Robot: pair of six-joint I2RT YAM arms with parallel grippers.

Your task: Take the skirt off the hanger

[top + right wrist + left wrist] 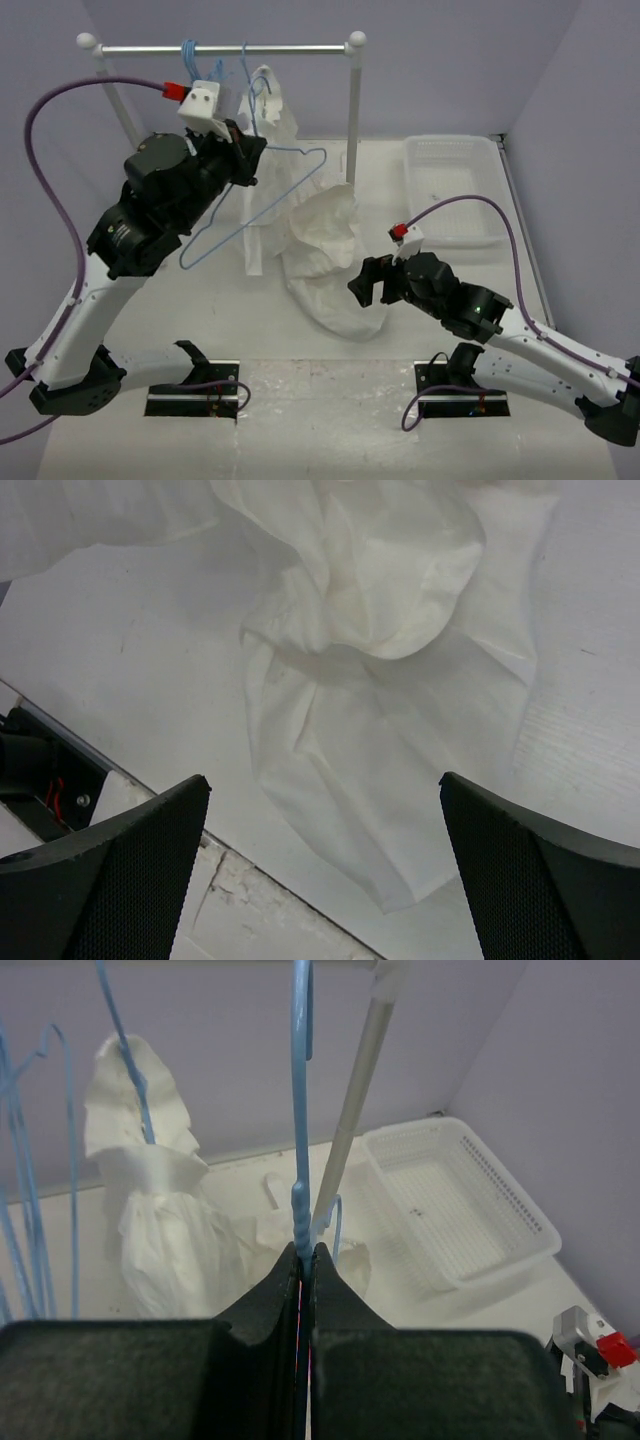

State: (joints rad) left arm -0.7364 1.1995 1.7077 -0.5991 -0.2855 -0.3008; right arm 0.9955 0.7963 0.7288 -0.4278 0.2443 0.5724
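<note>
Left claw (243,150): raised in front of the rail (225,47) and clenched on the hanger (301,1110); in the left wrist view the wire is pinched between the two fingers.
Hanger: light-blue wire, held tilted in the air above the worktop (200,320), with one corner pointing toward the skirt (325,255).
Skirt: plain white, lying crumpled in a heap at the middle of the worktop, below and to the right of the hanger; whether they touch cannot be told.
Right claw (372,288): released, fingers spread wide, hovering just beside the skirt's near end.
Ruffled garment (150,1200): white, hung on another blue hanger from the rail.
Basket (452,142): white, set at the far right of the worktop.
</note>
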